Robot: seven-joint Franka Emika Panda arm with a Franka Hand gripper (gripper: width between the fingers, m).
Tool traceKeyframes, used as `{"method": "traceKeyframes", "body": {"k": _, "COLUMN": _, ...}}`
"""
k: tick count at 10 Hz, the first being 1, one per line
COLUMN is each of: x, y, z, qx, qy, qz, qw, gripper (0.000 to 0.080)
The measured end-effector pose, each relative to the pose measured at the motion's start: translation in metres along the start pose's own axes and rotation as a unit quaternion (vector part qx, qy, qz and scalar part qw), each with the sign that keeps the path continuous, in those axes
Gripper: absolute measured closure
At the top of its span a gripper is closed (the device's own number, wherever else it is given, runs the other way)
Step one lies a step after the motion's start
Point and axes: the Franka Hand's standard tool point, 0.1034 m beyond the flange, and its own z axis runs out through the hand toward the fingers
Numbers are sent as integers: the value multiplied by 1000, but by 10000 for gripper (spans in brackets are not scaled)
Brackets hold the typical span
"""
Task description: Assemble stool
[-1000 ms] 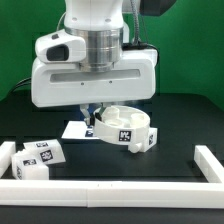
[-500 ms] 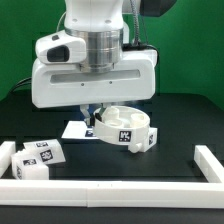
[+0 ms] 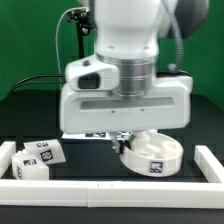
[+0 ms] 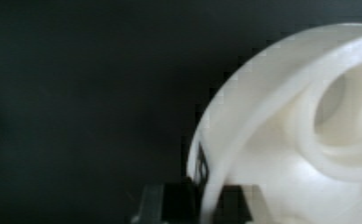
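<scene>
The round white seat (image 3: 152,155) with a tag on its side sits low over the black table at the exterior view's front right. My gripper (image 3: 127,140) is shut on its rim at the side toward the exterior view's left, in view below the big white hand. In the wrist view the seat (image 4: 302,110) fills one side, blurred, and its thin rim runs down between my gripper's (image 4: 201,198) dark fingertips (image 4: 162,203). Two chunky tagged legs (image 3: 40,158) lie at the exterior view's front left, well apart from the gripper.
White frame rails border the table at the exterior view's left (image 3: 6,158), front (image 3: 110,189) and right (image 3: 211,160). A strip of the marker board (image 3: 92,133) shows behind the hand. A green backdrop stands at the back.
The arm has moved toward the exterior view's right and front, and the seat has travelled with it from the table's middle to the front right. The legs have not moved.
</scene>
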Motion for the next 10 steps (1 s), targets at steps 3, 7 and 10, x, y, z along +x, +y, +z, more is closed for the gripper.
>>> {"method": "traceKeyframes", "body": {"k": 3, "x": -2, "y": 0, "z": 2, "qx": 1, "qy": -3, "qz": -3, "qw": 1000, "gripper": 775}}
{"method": "traceKeyframes", "body": {"k": 7, "x": 4, "y": -14, "z": 18, "qx": -2, "qy": 1, "qz": -7, "qw": 1000, "gripper": 775}}
{"method": "traceKeyframes", "body": {"k": 10, "x": 17, "y": -25, "z": 26, "qx": -5, "qy": 3, "qz": -11, "qw": 1000, "gripper": 775}}
